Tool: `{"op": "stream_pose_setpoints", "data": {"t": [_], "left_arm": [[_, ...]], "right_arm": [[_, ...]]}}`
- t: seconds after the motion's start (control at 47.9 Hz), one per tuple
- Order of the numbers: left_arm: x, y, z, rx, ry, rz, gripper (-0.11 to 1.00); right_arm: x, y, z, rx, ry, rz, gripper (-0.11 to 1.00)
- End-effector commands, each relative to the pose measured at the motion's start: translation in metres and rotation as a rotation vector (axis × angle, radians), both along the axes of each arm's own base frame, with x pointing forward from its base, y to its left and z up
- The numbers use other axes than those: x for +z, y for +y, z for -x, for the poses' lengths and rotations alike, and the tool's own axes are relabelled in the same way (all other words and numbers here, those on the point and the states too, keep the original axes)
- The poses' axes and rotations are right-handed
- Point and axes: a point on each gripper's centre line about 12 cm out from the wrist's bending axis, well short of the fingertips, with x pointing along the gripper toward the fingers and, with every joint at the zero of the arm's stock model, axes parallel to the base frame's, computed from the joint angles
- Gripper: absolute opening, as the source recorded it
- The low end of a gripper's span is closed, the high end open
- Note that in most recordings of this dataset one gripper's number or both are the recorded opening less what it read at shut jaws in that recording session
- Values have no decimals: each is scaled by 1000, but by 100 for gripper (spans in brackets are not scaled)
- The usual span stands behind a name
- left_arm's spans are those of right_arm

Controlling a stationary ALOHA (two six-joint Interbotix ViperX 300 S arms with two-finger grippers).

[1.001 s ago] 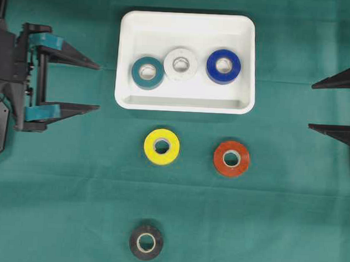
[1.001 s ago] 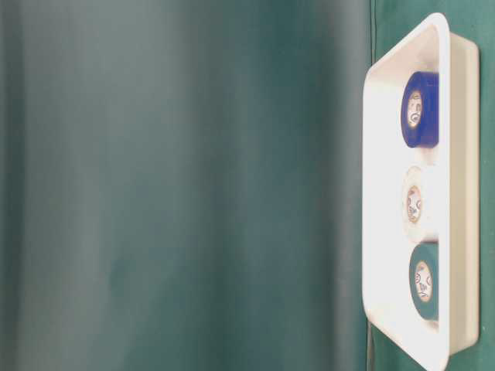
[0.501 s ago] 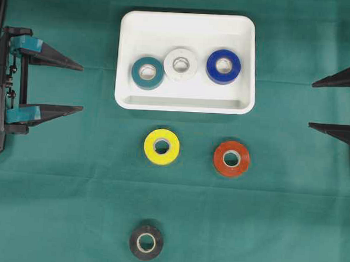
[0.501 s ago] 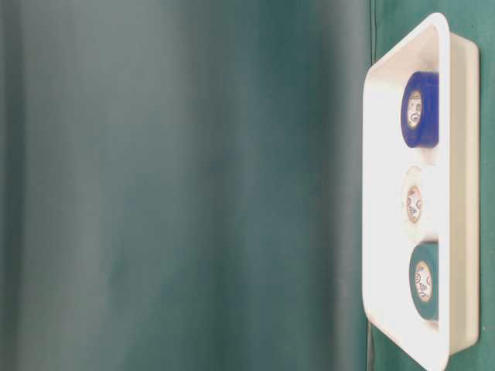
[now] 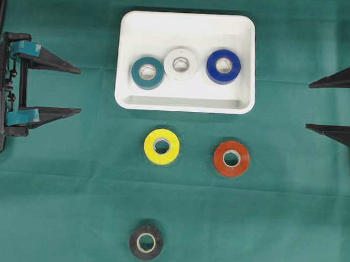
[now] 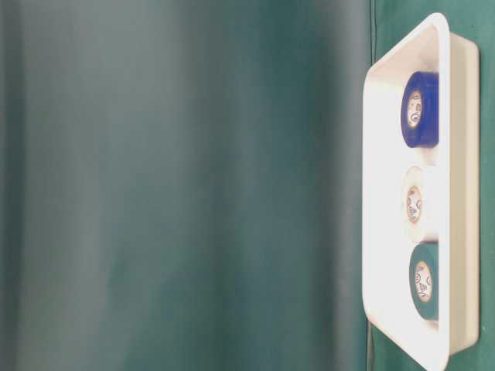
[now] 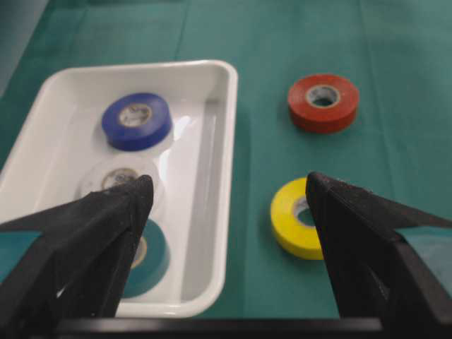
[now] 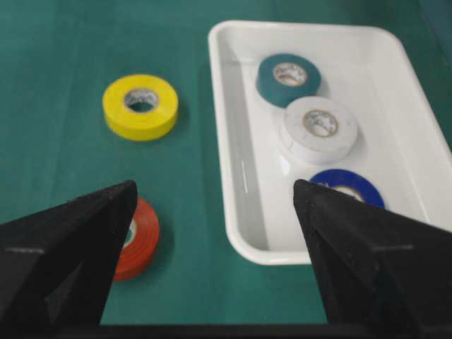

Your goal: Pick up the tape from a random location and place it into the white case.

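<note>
While both arms are sitting back at opposite bench edges, nothing is being held. Nearest the front edge of the bench [image 5: 53, 218], in the overhead view, the black tape [image 5: 146, 242] is lying flat and alone, well apart from everything else. Further in, the yellow tape [image 5: 161, 147] and the red tape [image 5: 231, 158] are lying flat side by side with a clear gap between them, both just short of the white case [image 5: 184, 103], red toward the right edge. Beyond them the white case is sitting toward the far edge of the bench, roughly centred, and is holding three rolls in a row: teal tape [image 5: 147, 72] on the left, white tape [image 5: 181, 64] in the middle, blue tape [image 5: 223, 66] on the right. Teal and white are looking as if they touch; blue is sitting slightly apart. All three are lying flat on the case floor, nearer its front wall. The left gripper [image 5: 77, 90] is hovering at the left edge, level with the case, its jaws spread wide and empty, tips pointing toward the case. The right gripper [image 5: 311, 106] is hovering at the right edge, jaws likewise spread wide with nothing between them. The table-level view is showing only the case and its three rolls against green cloth.
</note>
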Motion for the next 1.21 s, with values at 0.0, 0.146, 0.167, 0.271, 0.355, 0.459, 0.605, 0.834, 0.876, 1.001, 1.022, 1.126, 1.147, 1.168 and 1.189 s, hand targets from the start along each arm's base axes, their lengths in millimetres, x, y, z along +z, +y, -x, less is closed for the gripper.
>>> {"op": "stream_pose_setpoints", "data": {"t": [0.0, 0.146, 0.167, 0.271, 0.355, 0.459, 0.605, 0.834, 0.876, 1.001, 1.022, 1.126, 1.147, 1.168, 1.189], "left_arm": [[5, -1, -2, -4, -20, 2, 88], [5, 0, -2, -2, -20, 4, 88], [4, 0, -2, -2, -19, 3, 88], [5, 0, -2, -2, -19, 3, 89], [5, 0, -2, -2, -20, 2, 88], [4, 0, -2, -2, -17, 3, 88], [4, 0, -2, -2, -16, 3, 89], [4, 0, -2, -2, -14, 3, 89], [4, 0, -2, -2, -14, 5, 88], [4, 0, -2, -2, -14, 3, 88], [4, 0, -2, -2, -14, 3, 88], [2, 0, -2, -2, -8, 5, 89], [1, 0, -2, -2, -7, 4, 89], [1, 0, -2, -2, -5, 4, 88], [0, 0, -2, -2, -2, 4, 89]], "right_arm": [[2, 0, -3, 5, -6, 3, 87], [2, 0, -3, 4, -6, 2, 87], [2, 0, -3, 4, -6, 2, 87], [2, 0, -3, 4, -6, 2, 87], [2, 0, -3, 4, -6, 2, 87], [2, 0, -3, 4, -3, 2, 87], [2, 0, -3, 4, -3, 2, 87], [2, 0, -3, 4, -3, 2, 87], [2, 0, -3, 4, -3, 2, 87], [-1, 0, -3, 4, 3, 1, 87], [-1, 0, -3, 4, 5, 1, 87], [-3, 0, -5, 4, 16, 1, 87], [-4, 0, -5, 5, 16, 0, 87], [-4, 0, -5, 4, 19, -1, 87], [-4, 0, -5, 4, 17, -1, 87]]}}
